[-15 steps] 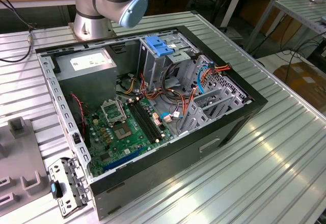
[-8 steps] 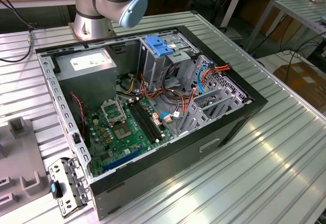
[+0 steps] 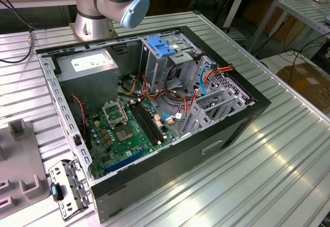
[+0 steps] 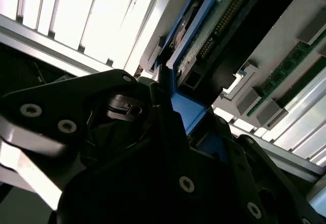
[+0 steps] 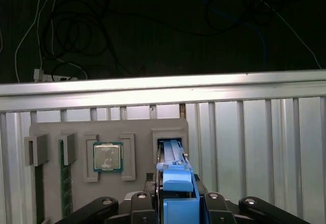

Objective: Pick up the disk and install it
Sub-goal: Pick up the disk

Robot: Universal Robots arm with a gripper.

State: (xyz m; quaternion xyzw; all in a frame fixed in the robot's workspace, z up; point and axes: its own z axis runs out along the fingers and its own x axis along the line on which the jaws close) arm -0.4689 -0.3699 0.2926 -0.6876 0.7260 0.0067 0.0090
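In the first wrist view, a grey plastic tray (image 5: 137, 132) on the ribbed metal desk (image 5: 254, 132) carries a square silver processor (image 5: 107, 157). Beside it the flat metal disk in its blue plastic frame (image 5: 174, 180) stands on edge at a slot. The black tool (image 4: 178, 112) is closed on this frame.

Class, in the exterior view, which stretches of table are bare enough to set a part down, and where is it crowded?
Bare: the ribbed table to the exterior view's right of the computer case. Crowded: inside the case, among cables; also by the grey fixture tray and metal bracket.
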